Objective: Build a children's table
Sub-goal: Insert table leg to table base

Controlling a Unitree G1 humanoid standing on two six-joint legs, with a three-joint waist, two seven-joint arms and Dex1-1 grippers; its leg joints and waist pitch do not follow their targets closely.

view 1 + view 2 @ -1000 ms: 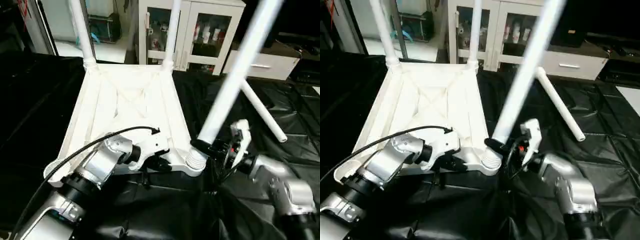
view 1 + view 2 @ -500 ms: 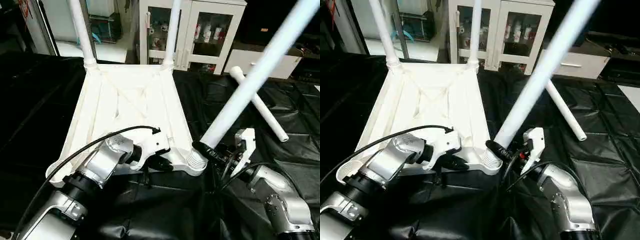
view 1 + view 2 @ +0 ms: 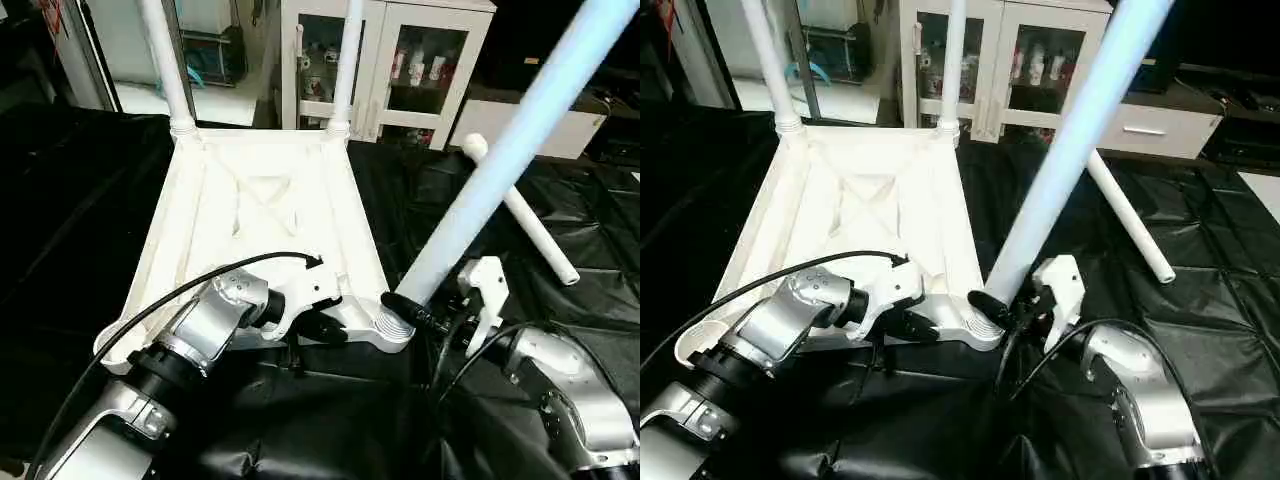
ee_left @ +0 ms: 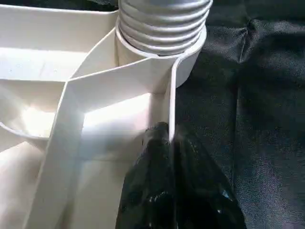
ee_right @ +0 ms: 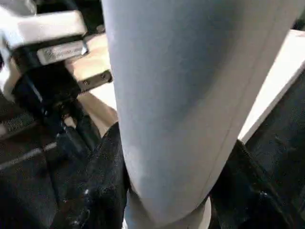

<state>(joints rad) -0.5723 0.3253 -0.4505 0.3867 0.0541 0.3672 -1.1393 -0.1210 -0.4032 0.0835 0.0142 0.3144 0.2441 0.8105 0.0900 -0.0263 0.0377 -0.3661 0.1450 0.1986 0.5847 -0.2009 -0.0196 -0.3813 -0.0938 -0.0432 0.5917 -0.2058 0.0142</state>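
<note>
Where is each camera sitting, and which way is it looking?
Left eye and right eye views: on the robot's head, looking forward and down at the upside-down table top, with both silver forearms showing.
Left wrist view: on the left arm, looking along the left gripper, pinched on a rib beside the corner socket.
Right wrist view: on the right arm, looking along the right gripper, closed around the tilted leg.
Shared: both wrist views see that corner socket; the head views see everything.

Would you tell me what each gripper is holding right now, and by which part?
The left gripper pinches the table top's near edge wall beside the corner socket. The right gripper clasps the third leg just above its threaded end.
</note>
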